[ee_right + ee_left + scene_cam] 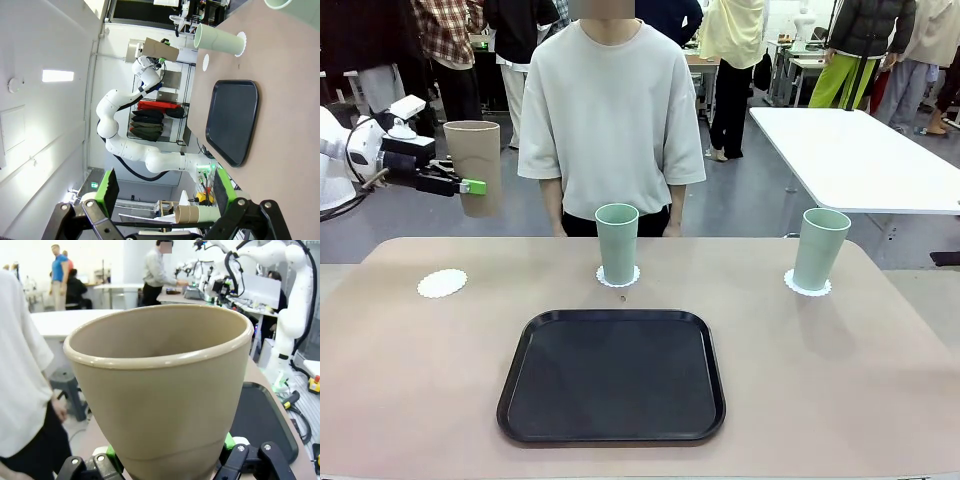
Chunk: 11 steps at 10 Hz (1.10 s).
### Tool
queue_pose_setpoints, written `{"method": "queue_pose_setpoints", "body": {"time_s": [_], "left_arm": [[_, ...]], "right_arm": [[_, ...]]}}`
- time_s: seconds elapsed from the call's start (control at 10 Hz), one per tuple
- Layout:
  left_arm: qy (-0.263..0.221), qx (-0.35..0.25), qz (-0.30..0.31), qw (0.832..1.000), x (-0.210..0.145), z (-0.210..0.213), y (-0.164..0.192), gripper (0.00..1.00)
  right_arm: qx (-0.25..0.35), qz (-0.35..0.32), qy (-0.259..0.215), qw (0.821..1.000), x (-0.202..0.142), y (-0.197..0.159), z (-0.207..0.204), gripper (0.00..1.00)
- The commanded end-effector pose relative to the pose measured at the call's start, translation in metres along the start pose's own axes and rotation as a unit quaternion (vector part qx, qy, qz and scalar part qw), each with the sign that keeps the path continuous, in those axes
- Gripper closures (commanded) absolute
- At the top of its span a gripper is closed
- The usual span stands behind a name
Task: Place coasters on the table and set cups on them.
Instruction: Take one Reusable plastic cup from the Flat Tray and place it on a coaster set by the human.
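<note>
tan cup (pixel 474 165) | left hand (pixel 470 187) clamped on it, aloft

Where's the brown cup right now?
In the front view the brown cup hangs in the air at far left, clamped in the left pincer, above and behind the bare coaster.

Cups: three. Two mint — one (pixel 617 243) at table centre, one (pixel 820 248) at the right — and one tan (pixel 474 166) up in the air at left.

Coasters: three. One (pixel 618 276) under the centre cup, one (pixel 807 284) under the right cup, one bare (pixel 442 283) at left.

Tray (pixel 612 375): one, black.

Table (pixel 840 380): one, beige-pink.
</note>
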<state>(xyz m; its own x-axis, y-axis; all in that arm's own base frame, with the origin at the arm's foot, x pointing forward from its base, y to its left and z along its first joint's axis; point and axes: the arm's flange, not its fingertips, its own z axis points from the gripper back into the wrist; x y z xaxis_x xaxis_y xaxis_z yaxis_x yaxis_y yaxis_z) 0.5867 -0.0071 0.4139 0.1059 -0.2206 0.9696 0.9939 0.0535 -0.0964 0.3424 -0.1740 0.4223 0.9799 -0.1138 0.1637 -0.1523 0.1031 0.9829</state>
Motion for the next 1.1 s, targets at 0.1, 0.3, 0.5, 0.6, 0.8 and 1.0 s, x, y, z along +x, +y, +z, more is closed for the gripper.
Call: {"method": "queue_pose_setpoints", "body": {"time_s": [0.1,0.3,0.5,0.6,0.8,1.0], "left_arm": [[0.006,0.009,0.013,1.000,-0.003,-0.001,0.002,0.18],[-0.019,-0.020,0.030,0.999,-0.007,0.019,0.011,0.18],[-0.032,-0.034,0.039,0.998,-0.018,0.057,0.022,0.18],[-0.029,-0.041,0.035,0.998,-0.026,0.073,0.028,0.18],[-0.024,-0.057,-0.010,0.998,-0.044,0.098,0.031,0.18],[-0.036,-0.063,-0.018,0.997,-0.068,0.111,0.043,0.18]], "right_arm": [[0.006,0.004,0.000,1.000,0.000,0.000,0.000,0.00],[0.006,0.004,0.000,1.000,0.000,0.000,0.000,0.00],[0.006,0.004,0.000,1.000,0.000,0.000,0.000,0.00],[0.006,0.004,0.000,1.000,0.000,0.000,0.000,0.00],[0.006,0.004,0.000,1.000,0.000,0.000,0.000,0.00],[0.006,0.004,0.000,1.000,0.000,0.000,0.000,0.00]]}}
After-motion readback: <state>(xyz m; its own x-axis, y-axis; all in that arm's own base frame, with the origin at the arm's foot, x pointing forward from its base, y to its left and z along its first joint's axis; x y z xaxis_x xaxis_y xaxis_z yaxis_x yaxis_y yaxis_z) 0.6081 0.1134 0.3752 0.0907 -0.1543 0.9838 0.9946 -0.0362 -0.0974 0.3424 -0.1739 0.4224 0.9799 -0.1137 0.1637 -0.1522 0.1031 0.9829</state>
